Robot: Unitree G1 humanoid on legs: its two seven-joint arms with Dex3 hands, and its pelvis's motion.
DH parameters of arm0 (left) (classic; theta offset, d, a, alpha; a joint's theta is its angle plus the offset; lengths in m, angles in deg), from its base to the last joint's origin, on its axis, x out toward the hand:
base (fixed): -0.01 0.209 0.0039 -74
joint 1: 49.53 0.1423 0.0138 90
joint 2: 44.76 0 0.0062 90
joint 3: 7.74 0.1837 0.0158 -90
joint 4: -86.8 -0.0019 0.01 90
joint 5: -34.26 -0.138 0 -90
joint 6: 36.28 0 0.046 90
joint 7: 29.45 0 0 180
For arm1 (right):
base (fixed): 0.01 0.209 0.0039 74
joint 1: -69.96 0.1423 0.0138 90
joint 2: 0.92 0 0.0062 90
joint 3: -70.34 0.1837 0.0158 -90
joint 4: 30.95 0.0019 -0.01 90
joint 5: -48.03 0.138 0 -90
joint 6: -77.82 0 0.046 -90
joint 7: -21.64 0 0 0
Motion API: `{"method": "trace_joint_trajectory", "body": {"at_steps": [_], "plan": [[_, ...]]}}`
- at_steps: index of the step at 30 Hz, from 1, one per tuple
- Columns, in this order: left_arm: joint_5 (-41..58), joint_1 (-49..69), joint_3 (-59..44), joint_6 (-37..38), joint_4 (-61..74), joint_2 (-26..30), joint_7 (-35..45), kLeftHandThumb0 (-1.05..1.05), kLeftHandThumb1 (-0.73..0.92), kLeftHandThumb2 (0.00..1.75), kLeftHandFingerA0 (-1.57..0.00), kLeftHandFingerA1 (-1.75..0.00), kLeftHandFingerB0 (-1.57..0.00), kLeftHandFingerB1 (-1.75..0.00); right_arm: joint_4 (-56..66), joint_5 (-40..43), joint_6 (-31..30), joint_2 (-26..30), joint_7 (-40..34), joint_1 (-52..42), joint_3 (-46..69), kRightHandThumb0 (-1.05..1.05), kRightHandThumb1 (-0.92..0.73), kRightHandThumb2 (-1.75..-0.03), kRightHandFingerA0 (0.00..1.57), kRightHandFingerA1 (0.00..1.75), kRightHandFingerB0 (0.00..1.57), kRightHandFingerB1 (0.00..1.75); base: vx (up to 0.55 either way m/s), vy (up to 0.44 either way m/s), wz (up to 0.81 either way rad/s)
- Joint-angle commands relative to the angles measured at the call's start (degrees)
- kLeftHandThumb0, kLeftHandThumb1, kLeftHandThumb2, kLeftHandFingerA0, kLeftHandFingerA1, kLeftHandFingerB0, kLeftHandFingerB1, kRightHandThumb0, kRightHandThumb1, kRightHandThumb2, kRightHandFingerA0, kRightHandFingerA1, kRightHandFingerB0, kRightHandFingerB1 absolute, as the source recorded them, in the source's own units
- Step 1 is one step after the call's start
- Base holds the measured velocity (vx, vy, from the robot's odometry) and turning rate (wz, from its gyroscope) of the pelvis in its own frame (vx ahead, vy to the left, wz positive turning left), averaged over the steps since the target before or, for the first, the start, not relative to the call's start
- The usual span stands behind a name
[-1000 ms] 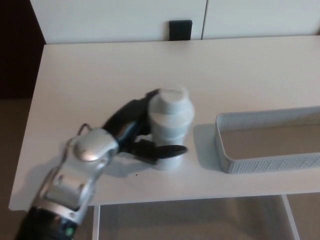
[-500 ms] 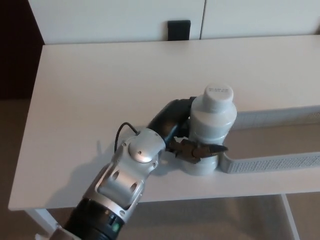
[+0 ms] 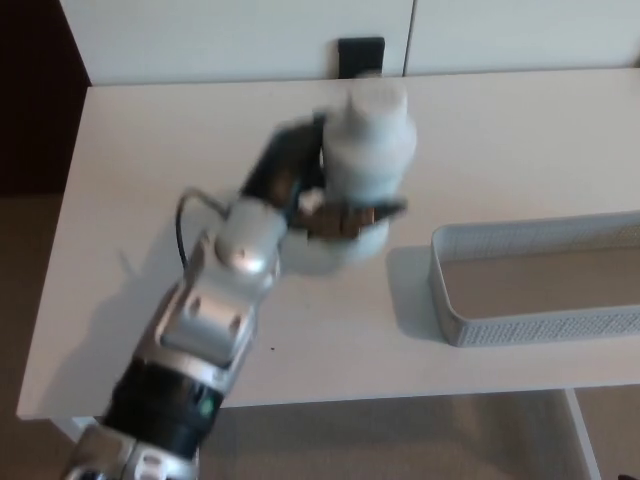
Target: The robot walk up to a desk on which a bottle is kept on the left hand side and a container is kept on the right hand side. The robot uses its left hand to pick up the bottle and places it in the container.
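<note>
Now, the moment as the head view showed it:
Left hand (image 3: 312,195): clasped around the bottle, dark fingers on its far side and the thumb (image 3: 365,211) across its front, low down.
Bottle (image 3: 362,165): a pale, ribbed plastic bottle with a white cap, blurred in the picture, upright or nearly so, held in the left hand above the desk and left of the container; whether its base touched the desk could not be told.
Left arm (image 3: 215,320): silver and grey, came in from the lower left corner and stretched up across the desk; a thin black cable looped beside the wrist.
Container (image 3: 520,327): a light grey mesh tray on the right side of the desk, running off the right edge of the picture, nothing seen inside it.
Desk (image 3: 180,150): white top, with the arm's shadow on its left part.
Right hand: not in the picture.
Background: white panels behind the desk, with a small black block (image 3: 360,55) at their foot.
</note>
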Motion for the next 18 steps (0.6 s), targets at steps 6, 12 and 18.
{"method": "trace_joint_trajectory", "body": {"at_steps": [6,12,18], "plan": [[-0.52,-13.06,0.67,-5.39,7.86,-6.84,-1.26,-0.17,0.76,0.78,-1.07,-1.3,-0.82,-1.07,2.44,0.61,-3.95,1.2,-0.89,0.56,0.68,-0.3,-0.53,-0.79,0.0,0.12,0.0,0.09,0.0,0.0,0.0],[-0.95,-17.73,5.29,-8.0,5.53,-12.94,-0.84,-0.12,0.66,0.92,-1.09,-1.31,-0.85,-1.05,3.63,-0.04,-4.26,1.27,-1.35,0.38,0.37,-0.32,-0.52,-0.8,0.0,0.17,0.0,0.13,0.0,0.0,0.0],[-1.44,-18.3,11.92,-8.08,0.22,-17.5,-1.62,-0.14,0.73,0.84,-1.06,-1.29,-0.82,-1.07,5.54,-1.3,-4.75,1.21,-2.65,0.41,-0.42,-0.34,-0.5,-0.79,0.0,0.2,0.01,0.16,0.0,0.0,0.0]]}}
